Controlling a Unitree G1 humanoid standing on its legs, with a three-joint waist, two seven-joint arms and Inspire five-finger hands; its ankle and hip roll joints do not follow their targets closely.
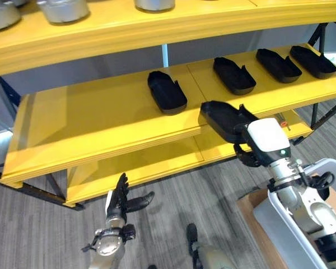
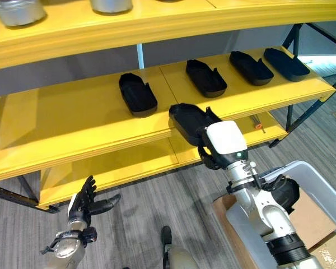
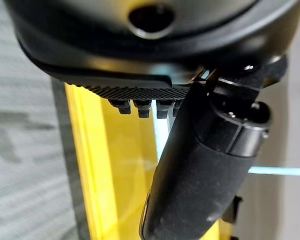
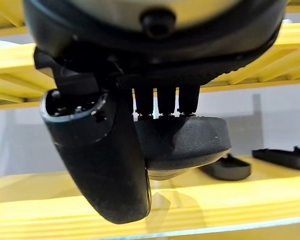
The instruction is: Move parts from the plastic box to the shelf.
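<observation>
The right hand (image 1: 252,147) gripped a black moulded plastic tray-shaped part (image 1: 223,119) at the front edge of the yellow metal shelf (image 1: 101,126), beside four matching parts; the left hand (image 1: 121,200) hung low, fingers spread

Black tray-like part (image 1: 224,119) held at shelf (image 1: 101,129) edge, four parts (image 1: 167,91) resting on shelf
</observation>
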